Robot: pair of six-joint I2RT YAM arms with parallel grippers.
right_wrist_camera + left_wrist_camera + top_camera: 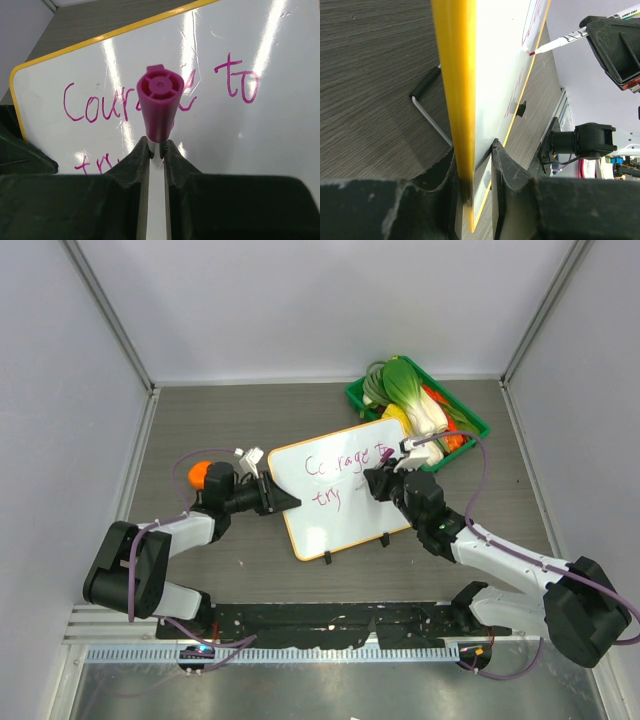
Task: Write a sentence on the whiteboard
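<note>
The whiteboard (340, 498) lies tilted in the middle of the table, with an orange frame and two black clips on its near edge. Purple-pink writing (335, 466) reads "Courage to" with "try" below it. My left gripper (285, 502) is shut on the board's left edge (457, 115). My right gripper (378, 483) is shut on a white marker with a purple end (159, 107), its tip touching the board (532, 52) in the second line. The words show in the right wrist view (95, 105), partly hidden by the marker.
A green basket (365, 400) of toy vegetables stands at the back right, just behind the board's far corner. An orange ball-like object (198, 473) sits by the left wrist. A black-tipped metal rod (427, 107) lies on the table under the board's left side.
</note>
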